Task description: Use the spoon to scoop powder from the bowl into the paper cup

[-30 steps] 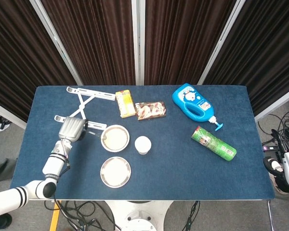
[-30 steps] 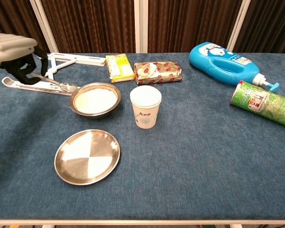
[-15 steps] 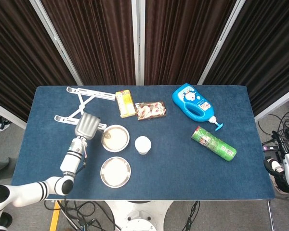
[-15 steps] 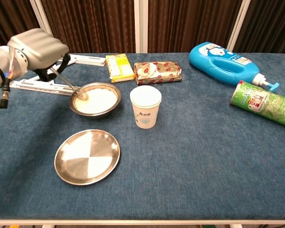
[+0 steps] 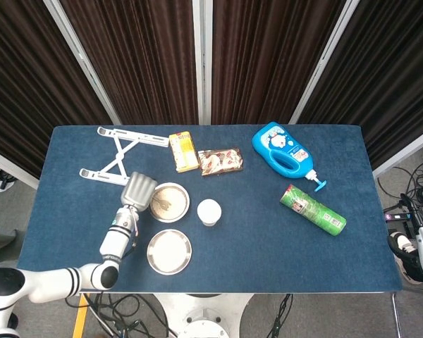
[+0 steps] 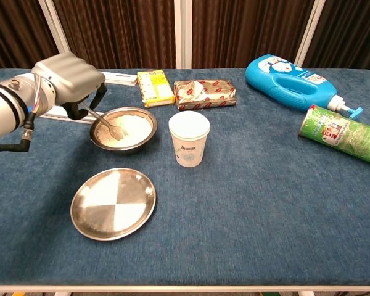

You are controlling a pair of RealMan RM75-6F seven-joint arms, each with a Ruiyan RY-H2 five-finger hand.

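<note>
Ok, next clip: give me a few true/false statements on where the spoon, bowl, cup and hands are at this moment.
1. The left hand holds the spoon with its tip in the bowl. True.
2. The paper cup lies on its side. False: it stands upright, beside the bowl.
3. The empty steel plate sits nearer the table's front edge than the bowl. True.
4. The right hand is pressing on the green can. False: nothing touches the can, and the right hand is not visible over the table.
5. The bowl holds pale powder. True.
</note>
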